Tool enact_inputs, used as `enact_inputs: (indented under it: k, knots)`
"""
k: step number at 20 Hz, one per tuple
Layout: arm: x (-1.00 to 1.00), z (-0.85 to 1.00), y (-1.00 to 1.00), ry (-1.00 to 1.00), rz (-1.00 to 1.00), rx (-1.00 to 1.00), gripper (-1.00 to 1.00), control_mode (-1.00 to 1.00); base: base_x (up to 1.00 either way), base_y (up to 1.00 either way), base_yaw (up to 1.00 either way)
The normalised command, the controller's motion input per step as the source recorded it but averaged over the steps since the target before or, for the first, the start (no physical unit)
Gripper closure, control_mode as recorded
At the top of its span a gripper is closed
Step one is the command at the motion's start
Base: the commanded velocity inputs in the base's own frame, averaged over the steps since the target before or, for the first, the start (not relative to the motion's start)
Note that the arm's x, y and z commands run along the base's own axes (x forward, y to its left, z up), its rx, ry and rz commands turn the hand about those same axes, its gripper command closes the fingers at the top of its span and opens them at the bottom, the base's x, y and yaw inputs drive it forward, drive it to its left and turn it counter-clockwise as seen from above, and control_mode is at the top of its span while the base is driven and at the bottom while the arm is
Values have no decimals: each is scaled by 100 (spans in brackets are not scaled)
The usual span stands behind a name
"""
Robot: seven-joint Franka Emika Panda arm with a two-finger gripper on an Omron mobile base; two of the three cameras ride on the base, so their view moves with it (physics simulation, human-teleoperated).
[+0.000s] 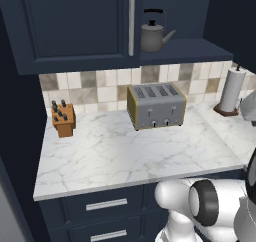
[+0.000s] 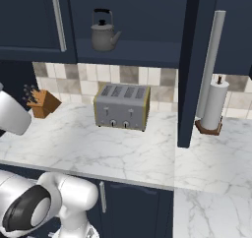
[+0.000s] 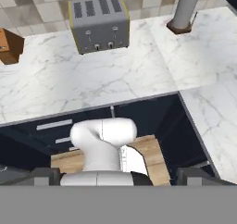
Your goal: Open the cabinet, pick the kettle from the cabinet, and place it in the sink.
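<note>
The white marble countertop [image 1: 125, 156] carries a silver toaster [image 1: 156, 106] near the middle of its back edge, against the tiled wall. A wooden knife block [image 1: 63, 119] stands toward the back left corner. A paper towel roll [image 1: 230, 91] stands upright on its holder at the back right. Above, the open cabinet [image 1: 195, 48] shelf holds the kettle [image 1: 151, 34], seemingly near its front edge.

cabinet [image 1: 75, 26]: dark navy, right door swung open, left shut | kettle [image 1: 153, 35]: grey, black arched handle, upright on the open cabinet's shelf, spout right
</note>
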Motion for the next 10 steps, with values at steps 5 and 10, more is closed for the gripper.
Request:
enact_inputs:
  k: [5,10]
  knots:
    - [21,-1,30,-11,22,0,-100,-100,0,0,0]
    - [34,-1,15,-16,19,0,-100,-100,0,0,0]
